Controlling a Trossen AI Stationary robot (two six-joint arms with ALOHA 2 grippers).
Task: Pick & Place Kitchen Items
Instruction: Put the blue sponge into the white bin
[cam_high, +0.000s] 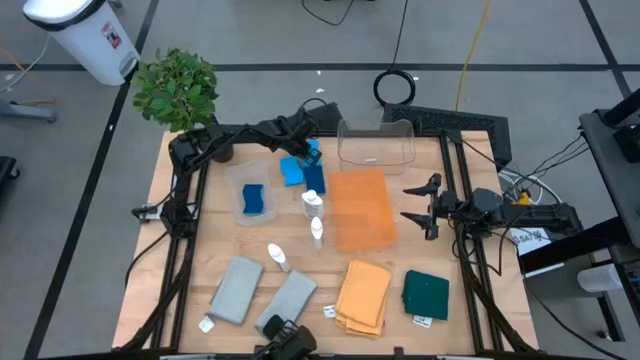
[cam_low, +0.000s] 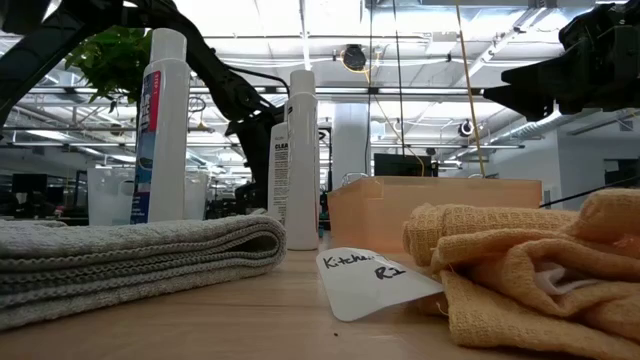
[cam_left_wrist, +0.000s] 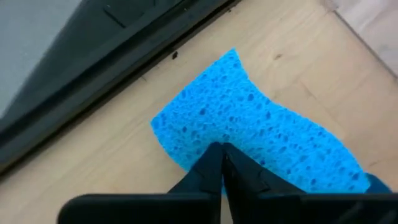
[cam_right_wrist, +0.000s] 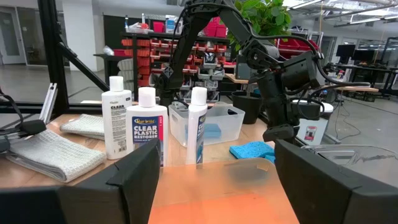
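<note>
My left gripper (cam_high: 309, 155) is shut and points down over a light blue sponge (cam_left_wrist: 249, 124) that lies flat on the wood at the table's far side; the sponge also shows in the high view (cam_high: 292, 170). A darker blue sponge (cam_high: 314, 179) lies beside it, and another sponge (cam_high: 253, 200) sits in a clear bin (cam_high: 240, 182). Two white bottles (cam_high: 311, 203) (cam_high: 317, 230) stand near the table's middle, and a third (cam_high: 277, 257) stands nearby. Two grey cloths (cam_high: 235, 290) (cam_high: 288, 300), an orange cloth (cam_high: 363, 295) and a dark green cloth (cam_high: 426, 295) lie along the near edge. My right gripper (cam_high: 424, 206) is open and empty at the right. My left gripper's shut fingertips (cam_left_wrist: 214, 163) come from above, pointing down, at the top face of the light blue sponge (cam_left_wrist: 236, 134). The sponge lies on the table. I cannot tell whether the fingertips touch it.
An orange tray (cam_high: 360, 208) lies in the table's middle. A second clear bin (cam_high: 375, 142) stands at the far edge. A green potted plant (cam_high: 178, 88) stands at the far left corner. Paper tags (cam_low: 370, 280) lie by the cloths.
</note>
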